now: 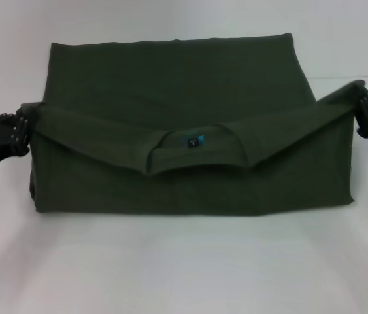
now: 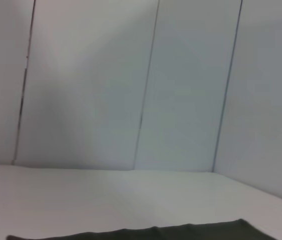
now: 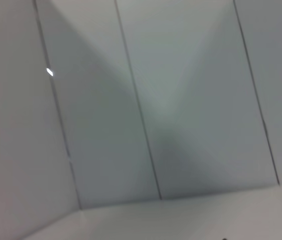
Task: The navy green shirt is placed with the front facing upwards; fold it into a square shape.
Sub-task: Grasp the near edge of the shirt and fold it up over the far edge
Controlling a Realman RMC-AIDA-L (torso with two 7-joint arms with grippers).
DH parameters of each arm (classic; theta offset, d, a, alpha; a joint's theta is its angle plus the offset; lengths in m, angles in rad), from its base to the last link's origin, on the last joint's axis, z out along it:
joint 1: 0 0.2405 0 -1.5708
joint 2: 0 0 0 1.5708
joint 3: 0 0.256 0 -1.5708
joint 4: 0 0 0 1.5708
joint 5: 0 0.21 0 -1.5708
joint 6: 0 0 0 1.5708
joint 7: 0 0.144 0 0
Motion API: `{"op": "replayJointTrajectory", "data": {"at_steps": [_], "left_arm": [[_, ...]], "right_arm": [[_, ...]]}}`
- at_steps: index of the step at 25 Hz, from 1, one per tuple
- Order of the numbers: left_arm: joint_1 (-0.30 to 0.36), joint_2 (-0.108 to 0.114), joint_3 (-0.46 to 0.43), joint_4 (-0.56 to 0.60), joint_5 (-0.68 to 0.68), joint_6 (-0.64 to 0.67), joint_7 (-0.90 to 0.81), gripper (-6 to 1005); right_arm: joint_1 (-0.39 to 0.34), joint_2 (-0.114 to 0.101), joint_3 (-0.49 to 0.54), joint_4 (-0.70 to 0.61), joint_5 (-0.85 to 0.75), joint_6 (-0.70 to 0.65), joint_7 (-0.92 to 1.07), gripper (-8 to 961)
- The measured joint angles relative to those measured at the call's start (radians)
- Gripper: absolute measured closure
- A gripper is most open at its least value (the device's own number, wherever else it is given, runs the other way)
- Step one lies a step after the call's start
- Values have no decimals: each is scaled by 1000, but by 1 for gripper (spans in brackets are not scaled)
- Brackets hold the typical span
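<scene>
Shirt position: the navy green shirt [image 1: 190, 131] lies across the middle of the white table [image 1: 184, 268], spread wide, its collar end drawn over the body so that the neck label [image 1: 194, 140] faces up near the centre.
Fold state: the turned-over band sags in a shallow V at the collar and rises toward both ends; as I judge it, this lengthwise fold is only part made.
Left gripper: the left gripper [image 1: 21, 129] is at the shirt's left end, jaws clenched on the corner of the folded band.
Right gripper: the right gripper [image 1: 365, 112] is at the right end, jaws clenched on the opposite corner, which is lifted off the table.
Wrist views: the left one shows only a strip of green cloth [image 2: 146, 233] and white wall panels; the right one shows no shirt at all.
Risk, uneven ends: the right corner sits higher than the left, so the fold edge is likely to land skewed.
Risk, slack centre: the drooping collar could bunch or crease under the band when it is laid down.
Risk, slipping grip: each hold is on a small corner; a tug outward could pull the cloth free and let the fold fall open.
Risk, dragging: pulling sideways might slide the lower layer and spoil the straight near edge.
</scene>
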Motion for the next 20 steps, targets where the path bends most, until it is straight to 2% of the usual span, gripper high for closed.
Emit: {"op": "replayJointTrajectory", "data": {"at_steps": [7, 20], "left_arm": [[-69, -15, 3, -7, -54, -156, 36, 869], [-205, -40, 7, -12, -83, -402, 132, 861]], "right_arm": [[84, 1, 0, 5, 4, 156, 3, 922], [221, -16, -14, -7, 5, 418, 61, 916]]}}
